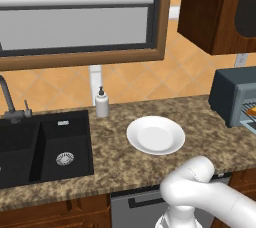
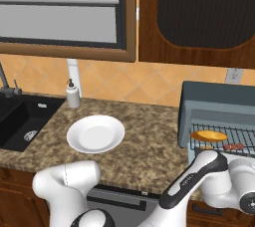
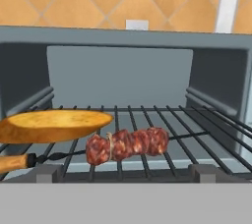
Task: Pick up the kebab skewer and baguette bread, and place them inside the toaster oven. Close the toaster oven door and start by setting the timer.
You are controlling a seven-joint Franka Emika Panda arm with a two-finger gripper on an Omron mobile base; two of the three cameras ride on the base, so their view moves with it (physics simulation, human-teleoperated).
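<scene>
Baguette bread (image 3: pixel 51 125) and kebab skewer (image 3: pixel 123 145) on rack inside toaster oven (image 2: pixel 219 104); skewer just beside bread; fingers spread, empty; white plate (image 2: pixel 95 134) on counter (image 2: pixel 144 146) beside oven

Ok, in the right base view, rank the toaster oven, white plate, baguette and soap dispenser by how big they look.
1. toaster oven, cut off at the frame edge
2. white plate
3. baguette and soap dispenser: similar extent, so no firm ranking between them.

Toaster oven (image 3: pixel 123 39): blue-grey, open. Baguette bread (image 3: pixel 54 125): golden, flat on its wire rack. Kebab skewer (image 3: pixel 125 145): reddish chunks, lying just beside the bread.
</scene>
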